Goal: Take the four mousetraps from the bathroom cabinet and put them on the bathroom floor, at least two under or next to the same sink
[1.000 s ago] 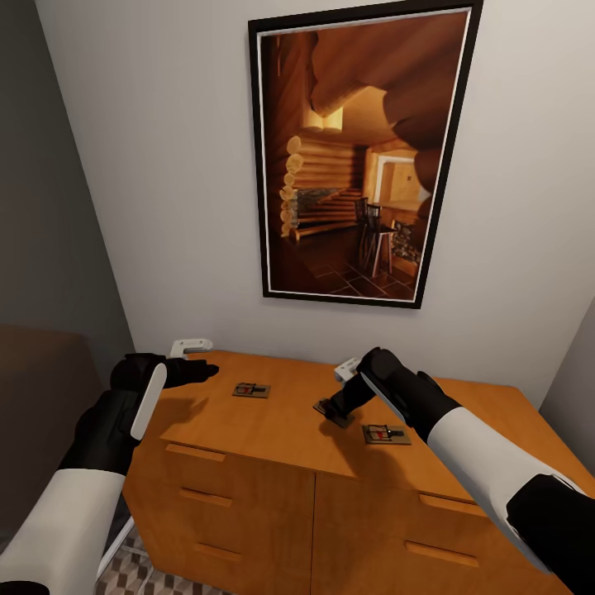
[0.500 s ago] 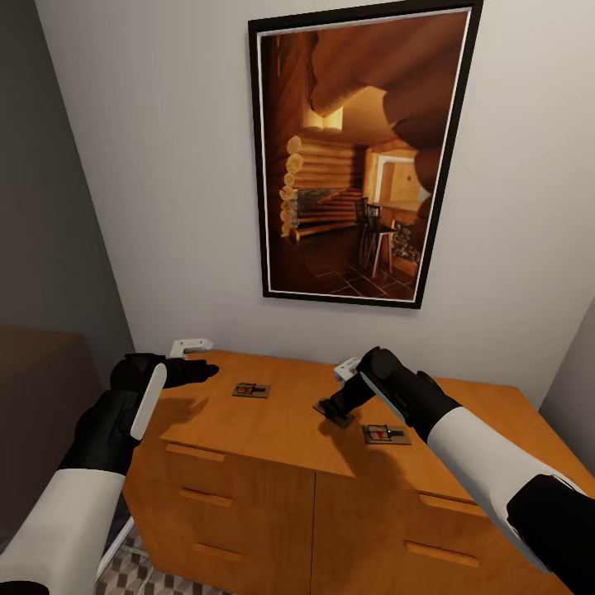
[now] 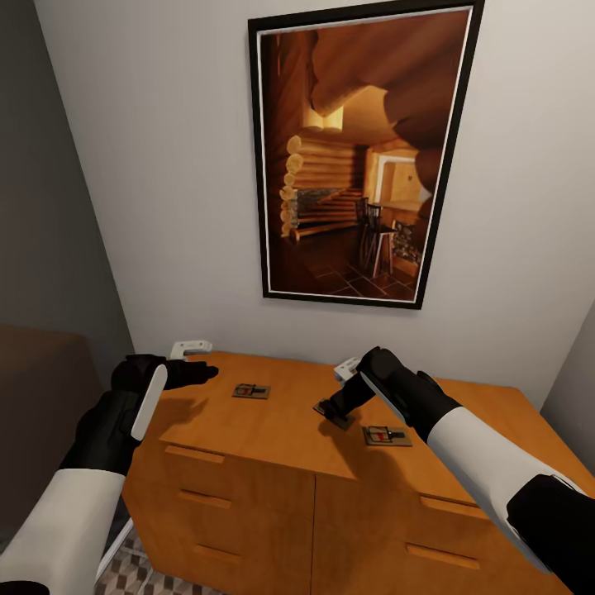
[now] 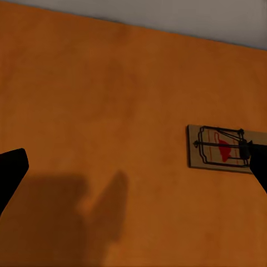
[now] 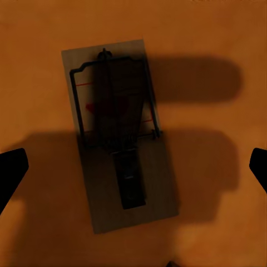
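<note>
While the right gripper hangs over the orange surface of the cabinet, its fingers are spread wide above one mousetrap. The left gripper also has its fingers spread, with a second mousetrap just beside it. A third mousetrap lies near the right forearm.

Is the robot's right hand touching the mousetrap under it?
Apart. In the right wrist view the mousetrap lies flat on the cabinet, while the right end effector has its fingertips spread wide at both edges, with bare wood between.
</note>
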